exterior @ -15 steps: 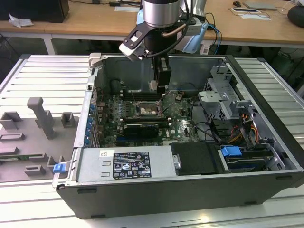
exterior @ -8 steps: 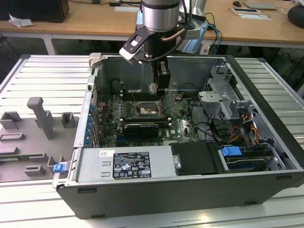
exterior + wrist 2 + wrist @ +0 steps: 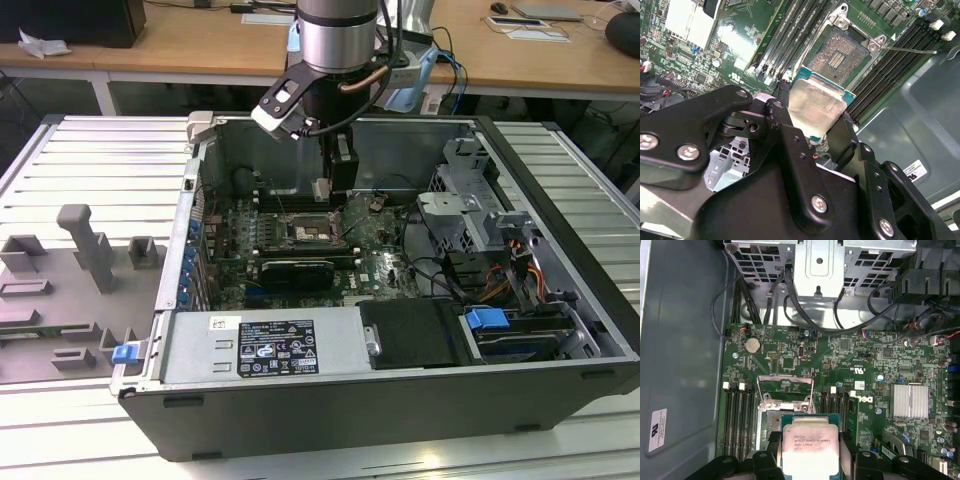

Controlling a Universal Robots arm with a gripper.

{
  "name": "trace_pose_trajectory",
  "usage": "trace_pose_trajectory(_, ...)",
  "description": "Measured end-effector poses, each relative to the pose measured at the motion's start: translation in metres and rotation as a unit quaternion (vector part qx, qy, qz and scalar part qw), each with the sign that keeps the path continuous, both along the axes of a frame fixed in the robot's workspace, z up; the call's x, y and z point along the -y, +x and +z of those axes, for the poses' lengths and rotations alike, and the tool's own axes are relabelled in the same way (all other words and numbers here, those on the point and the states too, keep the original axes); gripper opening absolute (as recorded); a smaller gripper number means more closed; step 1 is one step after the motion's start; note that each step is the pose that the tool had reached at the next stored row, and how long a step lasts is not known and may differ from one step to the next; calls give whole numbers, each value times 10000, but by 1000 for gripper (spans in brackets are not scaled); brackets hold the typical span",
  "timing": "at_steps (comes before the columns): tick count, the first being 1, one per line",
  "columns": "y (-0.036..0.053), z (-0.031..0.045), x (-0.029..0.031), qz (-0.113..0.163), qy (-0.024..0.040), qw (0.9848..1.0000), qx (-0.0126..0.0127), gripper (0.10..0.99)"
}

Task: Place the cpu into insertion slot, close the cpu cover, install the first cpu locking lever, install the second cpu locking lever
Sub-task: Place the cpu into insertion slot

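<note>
Gripper (image 3: 810, 454): jaws pinch cpu (image 3: 808, 440) flat by edges, near insertion slot (image 3: 842, 50), middle of exterior view; cpu cover (image 3: 786, 405) lifted, leaving slot open.

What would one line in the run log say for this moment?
gripper: shut on cpu | insertion slot: empty | cpu cover: raised open | cpu: not yet seated

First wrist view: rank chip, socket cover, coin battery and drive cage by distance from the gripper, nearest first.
1. chip: clamped in the gripper itself.
2. socket cover: flipped open, just past the chip.
3. coin battery: on the board, beyond the cover.
4. drive cage: past the board's far edge, farthest.
</note>
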State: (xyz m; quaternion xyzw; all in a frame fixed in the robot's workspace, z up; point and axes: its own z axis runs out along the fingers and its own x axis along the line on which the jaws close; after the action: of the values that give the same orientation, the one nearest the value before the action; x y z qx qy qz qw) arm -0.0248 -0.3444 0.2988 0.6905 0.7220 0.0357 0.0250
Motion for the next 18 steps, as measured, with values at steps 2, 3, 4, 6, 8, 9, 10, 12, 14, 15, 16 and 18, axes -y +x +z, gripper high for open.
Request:
trace_pose_trajectory(2, 0, -10, 0, 0, -1, 10000, 0, 541)
trace_pose_trajectory(3, 0, -23, 0, 0, -1, 10000, 0, 541)
trace_pose_trajectory(4, 0, -32, 0, 0, -1, 10000, 0, 541)
trace_pose_trajectory(6, 0, -46, 0, 0, -1, 10000, 0, 541)
trace_pose_trajectory(8, 0, -56, 0, 0, -1, 10000, 0, 541)
trace_pose_trajectory(9, 0, -65, 0, 0, -1, 10000, 0, 541)
trace_pose_trajectory(10, 0, -69, 0, 0, -1, 10000, 0, 541)
trace_pose_trajectory(12, 0, -82, 0, 0, -1, 10000, 0, 541)
trace_pose_trajectory(14, 0, -94, 0, 0, -1, 10000, 0, 541)
trace_pose_trajectory(15, 0, -100, 0, 0, -1, 10000, 0, 541)
trace_pose_trajectory(16, 0, -108, 0, 0, 0, 10000, 0, 541)
trace_pose_trajectory(18, 0, -131, 0, 0, -1, 10000, 0, 541)
